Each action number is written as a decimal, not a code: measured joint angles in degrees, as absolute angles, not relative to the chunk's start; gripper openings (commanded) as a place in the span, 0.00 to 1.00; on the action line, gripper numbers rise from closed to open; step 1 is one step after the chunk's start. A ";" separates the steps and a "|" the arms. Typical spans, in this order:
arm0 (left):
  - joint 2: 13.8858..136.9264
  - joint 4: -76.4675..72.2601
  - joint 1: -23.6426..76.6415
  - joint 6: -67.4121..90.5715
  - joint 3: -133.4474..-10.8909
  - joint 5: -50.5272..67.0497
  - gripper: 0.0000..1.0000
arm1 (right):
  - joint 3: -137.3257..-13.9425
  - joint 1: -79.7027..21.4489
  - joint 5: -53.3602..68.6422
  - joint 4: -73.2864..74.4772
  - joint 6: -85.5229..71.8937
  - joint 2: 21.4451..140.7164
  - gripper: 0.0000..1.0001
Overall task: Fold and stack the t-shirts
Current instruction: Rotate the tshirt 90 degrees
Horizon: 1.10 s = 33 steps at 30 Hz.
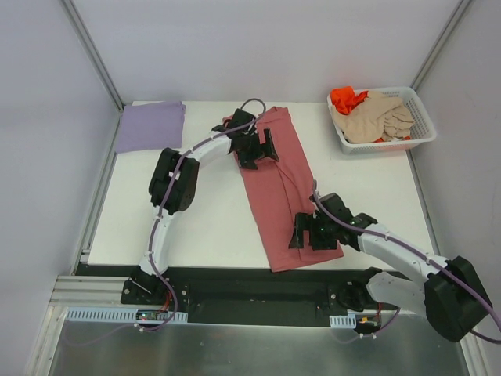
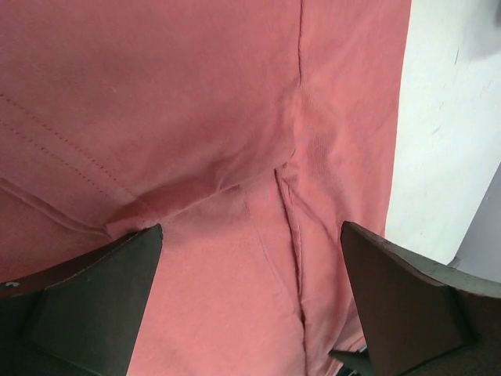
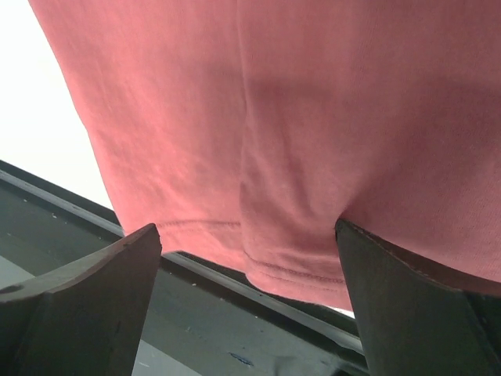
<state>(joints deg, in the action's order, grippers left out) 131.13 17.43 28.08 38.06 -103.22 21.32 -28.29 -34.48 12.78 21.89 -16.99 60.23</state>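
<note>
Presently left pincer point(image 2: 250, 227) and right pincer point(image 3: 249, 231) gape over rose t-shirt point(image 1: 274, 188) on white table point(image 1: 211, 227).

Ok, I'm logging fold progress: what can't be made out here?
- Top view: orange t-shirt mostly buried under the beige t-shirt in the basket.
- Top view: left gripper and right gripper cover parts of the rose t-shirt.
- Wrist views: shirt outline cut off by frame edges.

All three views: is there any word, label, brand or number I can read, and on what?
None readable.
The rose-red t-shirt shows only seams and stitching, no print or tag.
The lavender t-shirt and the white basket carry no visible lettering.
Small parts by the arm bases are too small to tell.
</note>
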 measured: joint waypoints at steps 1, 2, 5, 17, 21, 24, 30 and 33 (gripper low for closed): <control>132.03 18.11 27.57 38.28 -104.77 21.41 0.99 | -28.29 -35.27 12.97 21.43 -17.21 61.30 0.96; 132.92 18.76 27.27 38.35 -106.30 21.47 0.99 | -28.34 -35.83 13.10 21.02 -17.37 62.06 0.96; 136.16 20.69 26.30 38.39 -112.01 22.22 0.99 | -29.63 -37.85 13.74 18.48 -18.11 64.99 0.96; 146.91 24.29 21.98 34.41 -131.66 23.53 0.99 | -44.16 -49.23 11.51 11.14 -21.54 84.29 0.96; 144.90 25.04 21.43 31.07 -129.91 24.71 0.99 | -48.29 -50.33 9.78 12.95 -20.64 85.47 0.96; 139.46 26.28 21.82 28.23 -125.25 24.86 0.99 | -50.22 -50.65 6.63 15.35 -19.31 83.42 0.96; 121.16 26.44 25.12 24.16 -115.50 23.24 0.99 | -50.02 -50.74 -3.46 21.43 -18.46 70.81 0.96; 111.24 25.36 27.20 22.92 -109.71 21.74 0.99 | -48.42 -50.54 -9.74 24.10 -19.33 62.24 0.96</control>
<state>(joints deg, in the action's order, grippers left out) 111.24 25.36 27.20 22.92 -109.71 21.74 -48.42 -50.54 -9.74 24.10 -19.33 62.24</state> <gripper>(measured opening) 0.990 0.962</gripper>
